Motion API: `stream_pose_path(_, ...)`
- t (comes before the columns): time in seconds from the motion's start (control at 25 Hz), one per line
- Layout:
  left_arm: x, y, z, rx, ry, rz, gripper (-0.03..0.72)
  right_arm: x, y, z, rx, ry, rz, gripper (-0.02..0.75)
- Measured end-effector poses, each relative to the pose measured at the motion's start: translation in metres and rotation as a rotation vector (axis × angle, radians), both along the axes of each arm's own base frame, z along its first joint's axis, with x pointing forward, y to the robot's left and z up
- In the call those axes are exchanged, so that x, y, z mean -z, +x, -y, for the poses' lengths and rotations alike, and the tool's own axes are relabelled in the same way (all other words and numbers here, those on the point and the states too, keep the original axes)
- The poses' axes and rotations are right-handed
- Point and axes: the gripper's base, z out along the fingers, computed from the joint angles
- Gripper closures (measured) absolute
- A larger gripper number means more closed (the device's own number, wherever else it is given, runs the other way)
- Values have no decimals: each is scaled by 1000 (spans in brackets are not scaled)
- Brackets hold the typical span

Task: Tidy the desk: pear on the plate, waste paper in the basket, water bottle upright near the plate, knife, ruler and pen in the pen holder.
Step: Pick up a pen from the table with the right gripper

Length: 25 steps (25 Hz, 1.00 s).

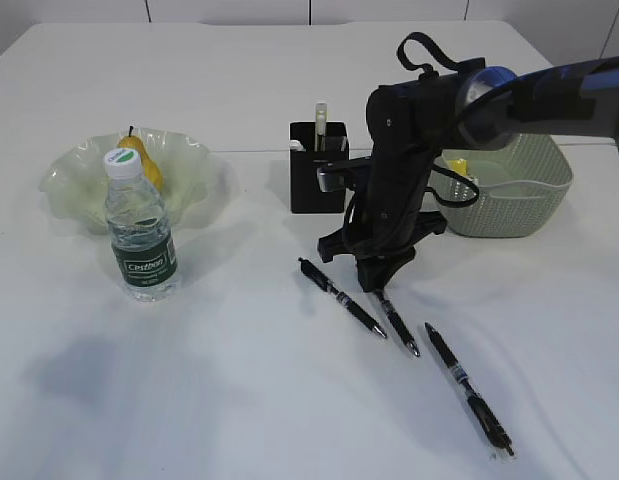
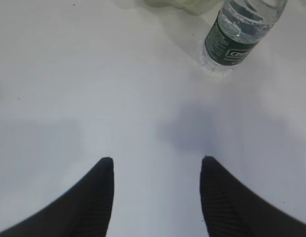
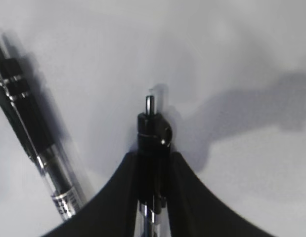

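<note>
The right gripper (image 3: 153,170), black and curved, is clamped on the middle black-and-clear pen (image 3: 152,148), its fingers pressed to both sides of the barrel just below the clicker end; only the right wrist view shows this grip, since in the exterior view the arm hides that end. At about ten o'clock from it lies a second black-and-clear pen (image 3: 36,143), near but not touching. The exterior view adds a third black pen (image 1: 467,388) at about five o'clock, apart from the others on the plain white desk (image 1: 239,390).

Behind the arm at eleven o'clock stands the matte black square pen holder (image 1: 311,170) with items poking out, and at two o'clock the sage-green perforated basket (image 1: 524,190) with something yellow inside. Far off at nine o'clock the clear water bottle (image 1: 141,228) with its dark green label stands upright just in front of the ruffled pale-green plate (image 1: 64,175), which holds the yellow pear (image 1: 139,155).

The left gripper (image 2: 156,170) hangs spread wide over bare desk, holding nothing, with the bottle at one o'clock
</note>
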Motion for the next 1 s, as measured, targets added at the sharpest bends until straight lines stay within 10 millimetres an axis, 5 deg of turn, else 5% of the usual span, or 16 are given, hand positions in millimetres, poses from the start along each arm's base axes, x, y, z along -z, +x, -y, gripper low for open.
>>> stream_pose_path(0.28, 0, 0, 0, 0, 0, 0, 295, -12, 0, 2, 0, 6, 15, 615)
stream_pose_path(1.0, 0, 0, 0, -1, 0, 0, 295, -125, -5, 5, -33, 102, 299, 617)
